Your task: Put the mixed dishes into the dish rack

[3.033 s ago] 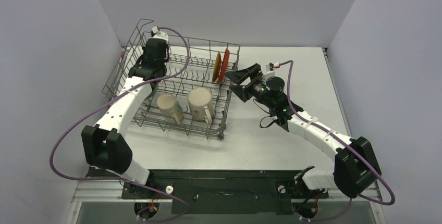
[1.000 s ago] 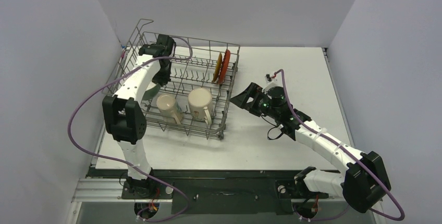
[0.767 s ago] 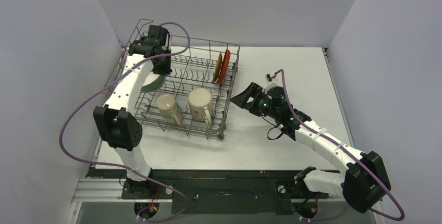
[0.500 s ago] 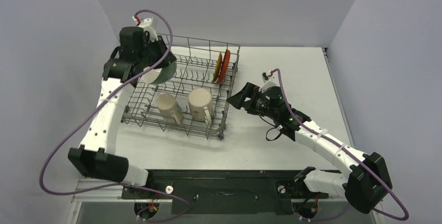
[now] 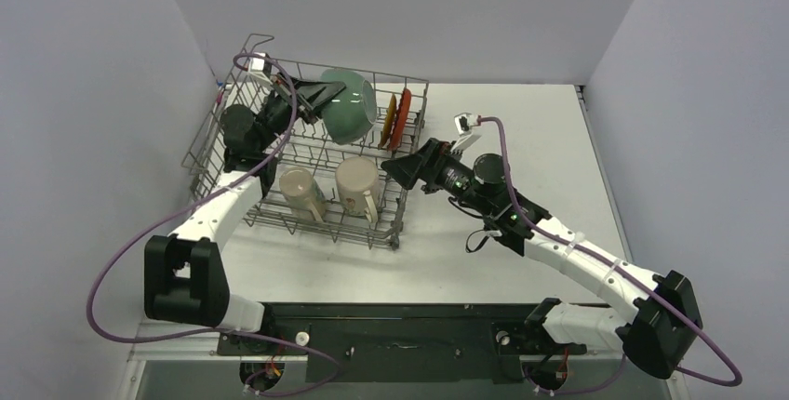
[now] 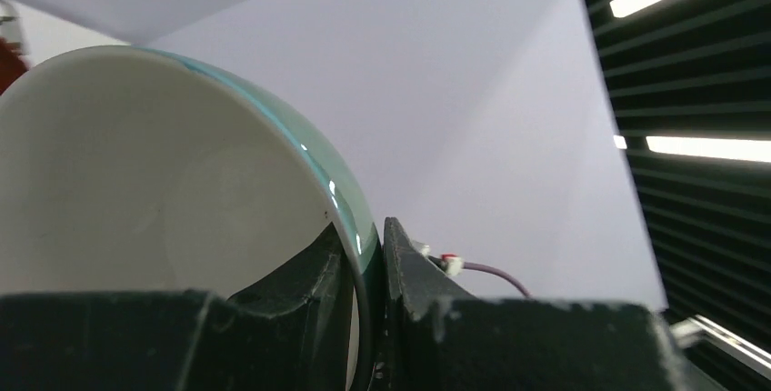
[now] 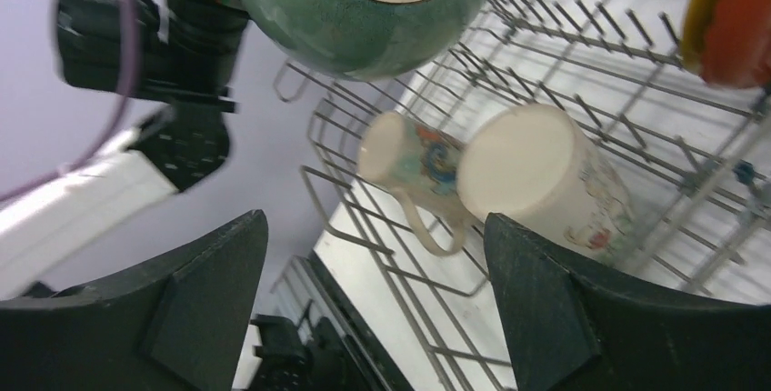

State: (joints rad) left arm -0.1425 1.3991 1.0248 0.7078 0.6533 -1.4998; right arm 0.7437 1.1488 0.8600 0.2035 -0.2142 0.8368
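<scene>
My left gripper [image 5: 321, 95] is shut on the rim of the bowl [image 5: 349, 105], which is white inside and green outside, and holds it tilted in the air over the back of the grey wire dish rack [image 5: 372, 233]. In the left wrist view the bowl's rim [image 6: 350, 209] sits between my fingers [image 6: 400, 255]. Two mugs [image 5: 302, 191] [image 5: 358, 186] lie in the rack's front row. The yellow saucer [image 5: 388, 119] and the red plate [image 5: 403, 113] stand on edge at the back right. My right gripper [image 5: 400, 166] is open and empty by the rack's right side.
The right wrist view looks into the rack [image 7: 564, 55], with the bowl [image 7: 364, 0] above, both mugs [image 7: 400, 150] [image 7: 545, 182] below and the plates [image 7: 741, 18] at the upper right. The white table [image 5: 521, 130] extends to the right of the rack. Grey walls close in the left and back.
My left gripper has taken the bowl from the rack's left part, lifted it and swung it right over the rack's back. My right gripper has moved up against the rack's right side.
</scene>
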